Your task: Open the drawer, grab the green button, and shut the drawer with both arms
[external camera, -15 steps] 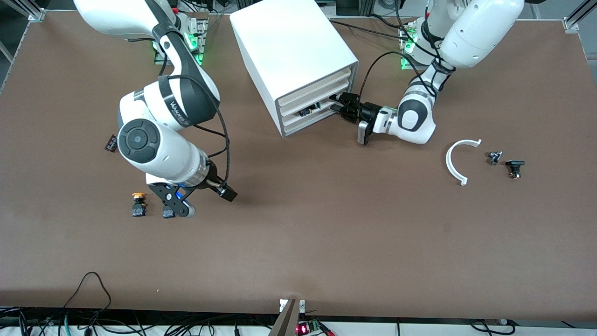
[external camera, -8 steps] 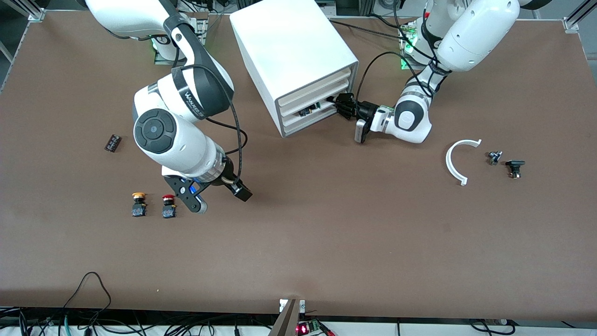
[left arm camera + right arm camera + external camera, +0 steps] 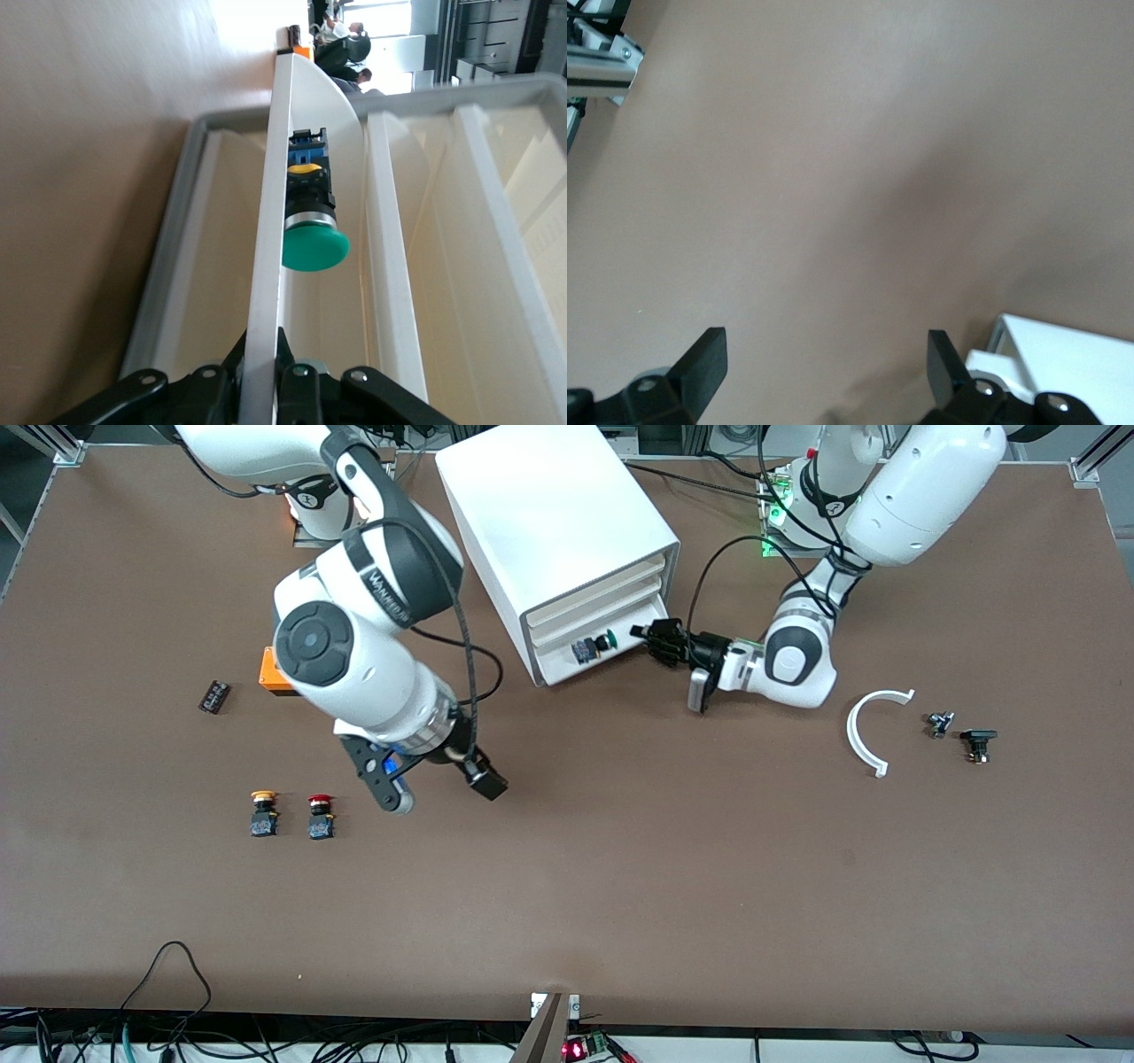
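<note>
Left gripper [image 3: 645, 638] is clamping the drawer [image 3: 592, 657] front, pulling; keep the pull straight. Button [image 3: 311, 217] is lying inside. Right gripper [image 3: 436, 784], wide open and empty, is hanging over bare table.

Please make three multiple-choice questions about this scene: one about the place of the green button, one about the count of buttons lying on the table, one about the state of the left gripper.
1. Where is the green button?
A. in the partly open drawer
B. on the table
C. in the right gripper

2. How many capped buttons lie on the table?
A. one
B. two
C. four

3. What is the left gripper doing?
A. hanging open
B. shut on the drawer's front edge
C. holding a button

Key: 1 A, it lies inside the drawer. 2 B, a yellow-capped button and a red-capped button lie beside each other. 3 B, the left wrist view shows its fingers pinching the edge.
</note>
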Motion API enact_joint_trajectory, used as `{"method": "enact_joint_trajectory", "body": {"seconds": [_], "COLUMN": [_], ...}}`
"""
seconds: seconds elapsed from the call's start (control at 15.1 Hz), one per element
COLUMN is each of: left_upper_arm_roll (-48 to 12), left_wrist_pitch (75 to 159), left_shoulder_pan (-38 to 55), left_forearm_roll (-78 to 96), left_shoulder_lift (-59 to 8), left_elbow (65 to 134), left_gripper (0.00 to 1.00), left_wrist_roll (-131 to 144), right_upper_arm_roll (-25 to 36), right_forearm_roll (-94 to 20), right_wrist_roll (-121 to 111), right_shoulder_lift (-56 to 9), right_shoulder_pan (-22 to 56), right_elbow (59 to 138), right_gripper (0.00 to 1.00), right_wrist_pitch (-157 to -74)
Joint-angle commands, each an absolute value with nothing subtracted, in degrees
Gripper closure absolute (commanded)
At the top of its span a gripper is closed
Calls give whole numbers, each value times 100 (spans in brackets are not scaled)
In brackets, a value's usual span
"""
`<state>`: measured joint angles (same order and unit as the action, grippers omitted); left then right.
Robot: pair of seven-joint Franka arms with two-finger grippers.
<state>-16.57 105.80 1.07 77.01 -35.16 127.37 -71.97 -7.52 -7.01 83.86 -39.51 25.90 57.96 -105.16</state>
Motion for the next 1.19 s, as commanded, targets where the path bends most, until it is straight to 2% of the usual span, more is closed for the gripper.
{"method": "enact_joint_trajectory", "body": {"seconds": [0.0, 0.26, 0.59, 0.73, 0.93, 1.12], "left_upper_arm_roll": [-1495, -1275, -1248, -1248, -1222, -1231], "left_wrist_pitch": [10556, 10538, 10538, 10529, 10512, 10433], "left_shoulder_pan": [-9, -70, -272, -299, -386, -483], "left_forearm_roll": [7481, 7173, 6821, 6803, 6751, 5935], "left_shoulder_lift": [-3568, -3761, -3929, -3903, -3684, -3087], "left_elbow": [12139, 11691, 11268, 11268, 11268, 11127], "left_gripper": [100, 100, 100, 0, 0, 0], "left_wrist_roll": [-6725, -6592, -6267, -6222, -6039, -4856], "right_upper_arm_roll": [-791, -765, -729, -721, -712, -590], "right_forearm_roll": [-774, -747, -695, -624, -317, -272], "right_wrist_roll": [8884, 9438, 9984, 10046, 10379, 10573], "right_shoulder_lift": [-4061, -4069, -4403, -4569, -4886, -5141], "right_shoulder_pan": [2786, 3172, 3568, 3691, 3963, 4200], "right_elbow": [5590, 5599, 5599, 5599, 5599, 5599], "right_gripper": [0, 0, 0, 0, 0, 0], "right_wrist_pitch": [-10643, -10924, -11258, -11337, -11618, -11812]}}
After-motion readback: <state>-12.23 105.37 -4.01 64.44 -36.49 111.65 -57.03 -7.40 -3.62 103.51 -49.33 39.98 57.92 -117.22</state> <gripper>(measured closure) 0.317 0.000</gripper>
